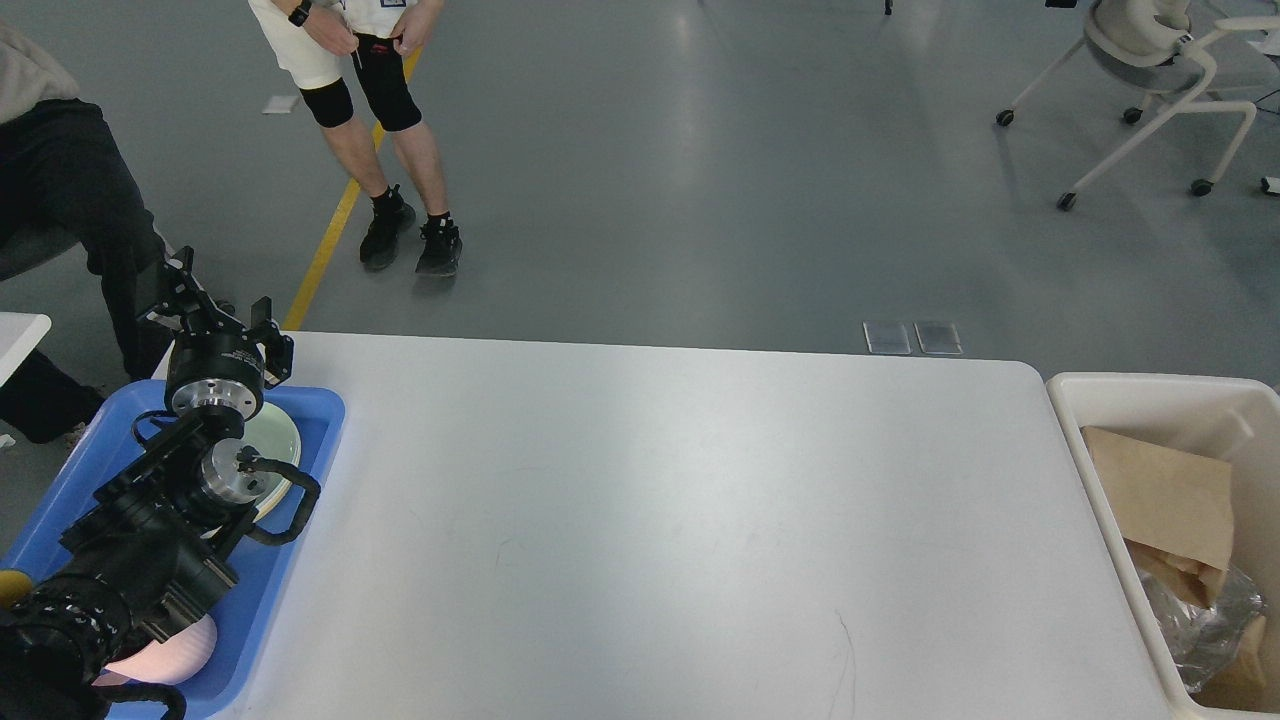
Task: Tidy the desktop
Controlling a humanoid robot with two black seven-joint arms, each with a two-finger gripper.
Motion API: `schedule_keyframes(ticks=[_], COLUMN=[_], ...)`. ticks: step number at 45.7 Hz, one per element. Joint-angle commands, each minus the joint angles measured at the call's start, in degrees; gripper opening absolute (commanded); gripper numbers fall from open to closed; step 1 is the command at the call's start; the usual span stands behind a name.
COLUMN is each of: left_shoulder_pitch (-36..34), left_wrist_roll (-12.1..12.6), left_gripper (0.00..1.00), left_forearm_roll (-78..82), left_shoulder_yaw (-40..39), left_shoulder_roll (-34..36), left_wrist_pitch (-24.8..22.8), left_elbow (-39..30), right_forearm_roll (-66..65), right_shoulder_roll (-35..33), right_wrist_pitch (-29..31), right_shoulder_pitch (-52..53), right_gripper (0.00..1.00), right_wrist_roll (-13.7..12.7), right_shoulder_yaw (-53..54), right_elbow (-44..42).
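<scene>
The desktop (650, 520) is a wide white tabletop with rounded corners, and nothing lies on its bare surface. My left arm comes in from the lower left over the blue tray. Its gripper (218, 312) hangs above the tray's far end, at the table's far left corner. The two black fingers stand apart with nothing between them, so it is open. My right arm and gripper are out of view.
A blue tray (310, 440) at the table's left holds a pale green plate (280, 440) and a pink bowl (165, 655), both partly hidden by my arm. A cream bin (1090, 470) at the right holds brown paper and crumpled plastic. Two people stand or sit beyond the far left edge.
</scene>
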Motion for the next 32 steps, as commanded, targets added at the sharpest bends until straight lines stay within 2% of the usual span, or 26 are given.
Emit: schedule_keyframes(ticks=[1,9,21,26,32], left_shoulder_pitch=[0.0,0.0,0.0,0.0,0.0], left_wrist_roll=[0.0,0.0,0.0,0.0,0.0], left_gripper=[0.96,0.96,0.96,0.96,0.96], left_forearm_roll=[0.0,0.0,0.0,0.0,0.0], left_shoulder_yaw=[0.0,0.0,0.0,0.0,0.0], left_shoulder_roll=[0.0,0.0,0.0,0.0,0.0], left_wrist_pitch=[0.0,0.0,0.0,0.0,0.0], left_elbow=[0.0,0.0,0.0,0.0,0.09], right_forearm_roll=[0.46,1.17,3.54,5.12,5.3], right_shoulder_roll=[4.45,11.12,24.04,30.19,36.0], right_wrist_pitch=[0.01,0.01,-0.32,-7.86,-21.47], right_shoulder_pitch=[3.13,5.77,2.09,-3.09,-10.83], right_gripper=[1.0,1.0,1.0,1.0,1.0], right_wrist_roll=[-0.02,-0.02,-0.11,-0.2,-0.37], right_shoulder_yaw=[0.36,3.69,10.55,13.1,16.96], right_elbow=[6.15,11.0,10.91,10.3,8.89])
